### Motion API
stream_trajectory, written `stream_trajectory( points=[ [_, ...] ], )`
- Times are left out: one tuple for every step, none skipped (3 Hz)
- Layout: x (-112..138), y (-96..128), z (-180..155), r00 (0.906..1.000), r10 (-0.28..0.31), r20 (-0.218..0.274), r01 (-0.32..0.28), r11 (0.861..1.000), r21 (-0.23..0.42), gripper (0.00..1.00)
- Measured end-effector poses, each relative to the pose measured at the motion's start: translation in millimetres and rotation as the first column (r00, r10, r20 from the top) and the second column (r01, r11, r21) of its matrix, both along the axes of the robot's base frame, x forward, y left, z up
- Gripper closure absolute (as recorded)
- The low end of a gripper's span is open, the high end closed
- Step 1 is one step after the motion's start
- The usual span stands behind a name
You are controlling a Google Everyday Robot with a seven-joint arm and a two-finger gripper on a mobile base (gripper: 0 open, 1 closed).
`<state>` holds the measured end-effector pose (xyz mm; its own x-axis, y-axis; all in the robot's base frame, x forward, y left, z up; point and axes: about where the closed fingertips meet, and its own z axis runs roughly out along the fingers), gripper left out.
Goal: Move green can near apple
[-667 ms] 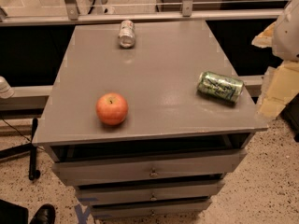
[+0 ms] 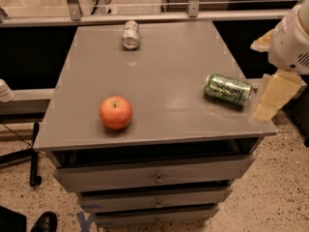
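Note:
The green can (image 2: pixel 228 89) lies on its side near the right edge of the grey cabinet top (image 2: pixel 169 57), one silver end facing left. The red-orange apple (image 2: pixel 116 112) sits near the front left of the top, well apart from the can. My gripper (image 2: pixel 271 96), pale yellow below a white arm housing (image 2: pixel 292 37), hangs at the right edge of the top, just right of the green can and not touching it.
A plain silver-white can (image 2: pixel 131 35) lies on its side at the back of the top. The cabinet has drawers (image 2: pixel 154 178) below. A rail (image 2: pixel 145 17) runs behind the top. A dark shoe (image 2: pixel 46 221) is on the floor at bottom left.
My gripper has shifted slightly left, toward the green can. The cans and the apple have not moved.

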<state>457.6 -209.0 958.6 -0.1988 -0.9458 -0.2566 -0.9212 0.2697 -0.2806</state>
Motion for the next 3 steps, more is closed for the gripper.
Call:
stream_trajectory(
  points=[
    [41, 2, -38, 0.9989, -0.005, 0.047, 0.002, 0.998, 0.061, 0.0],
    [83, -9, -65, 0.9962, -0.066, 0.056, 0.057, 0.987, 0.15, 0.0],
    [111, -13, -85, 0.9907, -0.134, 0.022, 0.125, 0.963, 0.237, 0.0]
  ],
)
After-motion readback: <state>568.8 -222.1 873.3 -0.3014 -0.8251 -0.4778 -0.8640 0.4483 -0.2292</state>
